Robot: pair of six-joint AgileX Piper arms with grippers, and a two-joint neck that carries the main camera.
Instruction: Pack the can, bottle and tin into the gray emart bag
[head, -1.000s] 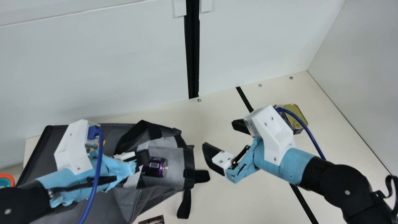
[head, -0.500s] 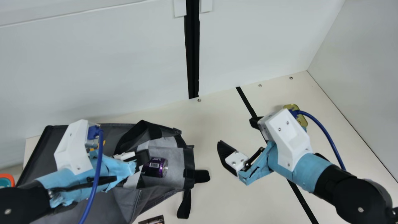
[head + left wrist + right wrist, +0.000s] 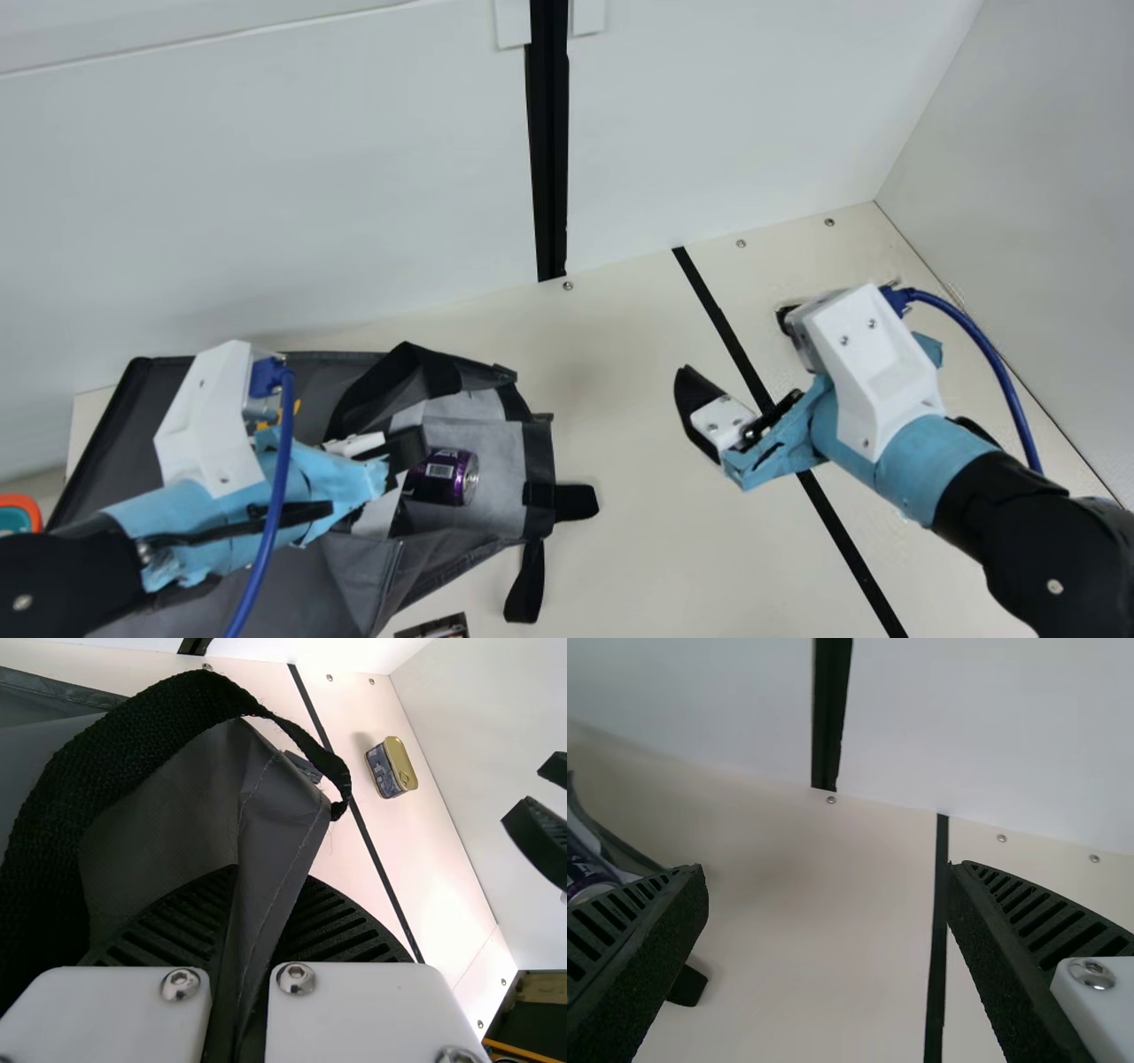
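The gray bag (image 3: 310, 385) lies on its side at the left of the main view, its mouth toward the middle. My left gripper (image 3: 409, 446) is at that mouth; in the left wrist view the left gripper (image 3: 257, 904) is shut on a fold of bag fabric (image 3: 282, 811). Inside the mouth rests the purple can (image 3: 450, 477). My right gripper (image 3: 735, 347) stands open over the table's right part; between its fingers in the right wrist view, the right gripper (image 3: 830, 870) holds nothing. A gold-lidded tin (image 3: 390, 769) stands near the side wall.
A printed dark object (image 3: 434, 627) is cut off at the main view's bottom edge. An orange-rimmed item (image 3: 22, 514) sits at the far left. Black bag straps (image 3: 527, 580) trail on the table. White walls (image 3: 1019, 221) border the back and right.
My right gripper, open throughout, has moved right, away from the bag, and its arm now covers the tin in the main view. The left arm and the bag have stayed put.
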